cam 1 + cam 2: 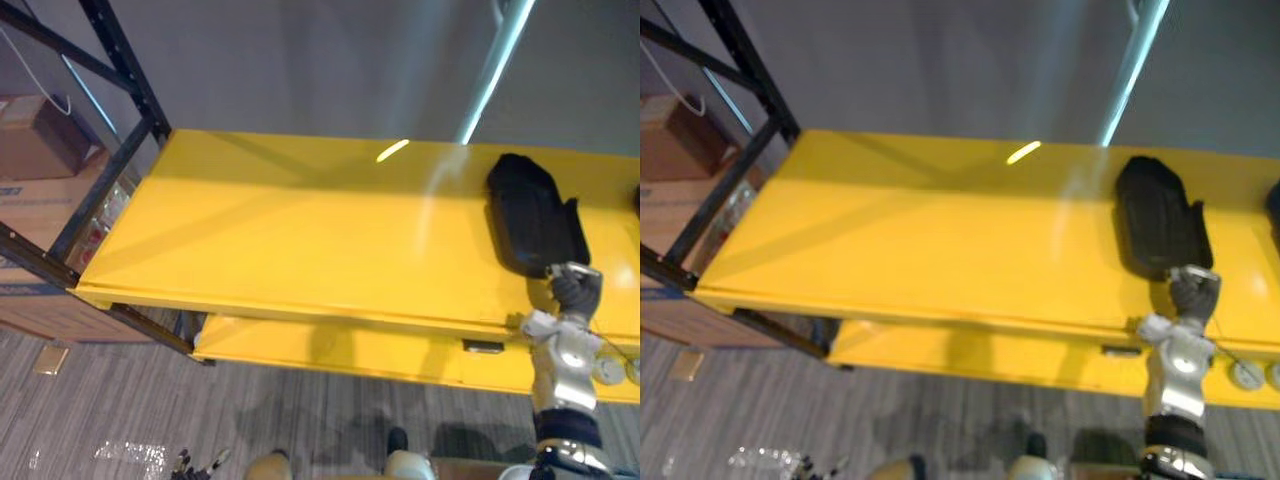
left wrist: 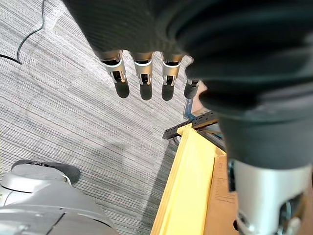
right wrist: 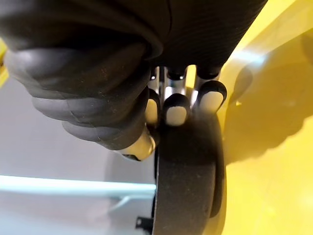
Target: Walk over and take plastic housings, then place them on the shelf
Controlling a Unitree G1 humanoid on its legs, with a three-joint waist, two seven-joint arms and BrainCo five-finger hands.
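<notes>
A black plastic housing (image 1: 532, 215) is held up at the top yellow shelf (image 1: 300, 230), toward its right end. My right hand (image 1: 576, 290) holds the housing's near end. In the right wrist view its fingers (image 3: 177, 110) are curled over the edge of the housing (image 3: 188, 186) with the thumb (image 3: 139, 146) beside it. A second black piece (image 1: 636, 200) shows at the far right edge of the shelf. My left hand (image 2: 142, 73) hangs low over the carpet with straight fingers and holds nothing.
A black rack frame (image 1: 125, 70) stands at the shelf's left end, with cardboard boxes (image 1: 35, 135) behind it. A lower yellow shelf (image 1: 350, 350) sticks out beneath the top one. Grey carpet (image 1: 120, 410) lies in front.
</notes>
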